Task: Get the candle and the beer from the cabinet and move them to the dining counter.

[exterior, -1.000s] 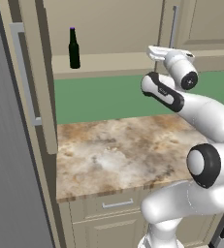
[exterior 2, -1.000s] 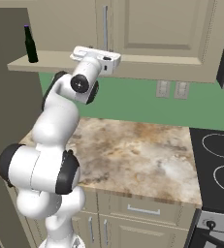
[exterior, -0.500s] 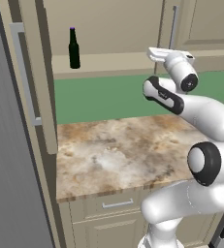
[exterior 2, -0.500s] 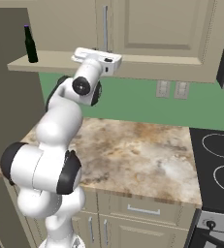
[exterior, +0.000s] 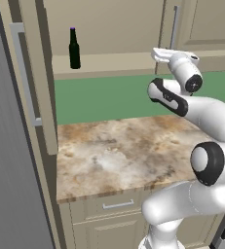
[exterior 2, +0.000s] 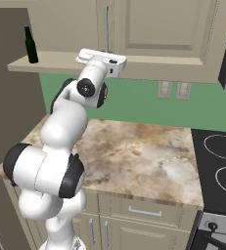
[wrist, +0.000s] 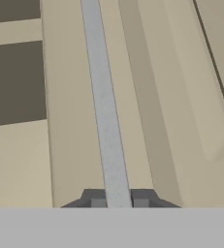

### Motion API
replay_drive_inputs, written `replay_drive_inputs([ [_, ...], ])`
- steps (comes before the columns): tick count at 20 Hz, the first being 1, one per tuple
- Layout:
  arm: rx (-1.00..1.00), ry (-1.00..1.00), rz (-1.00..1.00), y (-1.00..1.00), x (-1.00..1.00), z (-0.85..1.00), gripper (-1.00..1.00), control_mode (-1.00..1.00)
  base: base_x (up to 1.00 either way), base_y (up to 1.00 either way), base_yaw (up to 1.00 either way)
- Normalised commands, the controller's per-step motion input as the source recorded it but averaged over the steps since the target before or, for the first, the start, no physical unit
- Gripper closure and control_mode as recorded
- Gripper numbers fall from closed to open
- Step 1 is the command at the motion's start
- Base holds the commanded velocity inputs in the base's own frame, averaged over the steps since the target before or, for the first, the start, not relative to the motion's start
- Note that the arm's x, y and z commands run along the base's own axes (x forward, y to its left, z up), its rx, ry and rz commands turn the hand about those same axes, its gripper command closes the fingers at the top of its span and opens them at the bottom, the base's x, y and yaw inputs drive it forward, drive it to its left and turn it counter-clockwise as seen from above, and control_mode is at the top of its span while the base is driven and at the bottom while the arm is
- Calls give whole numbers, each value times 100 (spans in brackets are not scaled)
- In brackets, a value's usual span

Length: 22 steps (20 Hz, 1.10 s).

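Worktop [exterior: 114, 155]: marbled stone against the green wall, nearest me, with beige drawers below its front edge.
Gripper [wrist: 118, 199]: raised to the cabinet's lower edge, fingers [wrist: 98, 199] clamped on the silver bar handle [wrist: 106, 121] of the closed door.
Cabinet [exterior 2: 158, 34]: beige; the open part at its left end has a bare shelf edge.
Beer [exterior: 74, 48]: upright near the left end of that shelf, well apart from the gripper.
Candle: I cannot see it; perhaps behind the closed door.
Handling, bottle: probably glass, so stiff, slick, breakable and top-heavy; I would grasp the body below the shoulder, not the thin neck.
Handling, door: rigid handle, should swing if pulled outward.
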Motion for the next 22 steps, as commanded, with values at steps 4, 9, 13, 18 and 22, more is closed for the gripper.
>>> replay_drive_inputs([
  [4, 0, 0, 0, 0, 0, 0, 100, -100, 0, 0, 0],
  [9, 0, 0, 0, 0, 1, 0, 100, -100, 0, 0, 0],
  [13, 0, 0, 0, -9, -1, 0, 100, -100, 0, 0, 0],
  [18, 0, 0, 0, -25, -2, 2, 100, -100, 0, 0, 0],
  [22, 0, 0, 0, -29, -8, 4, 100, -100, 0, 0, 0],
])
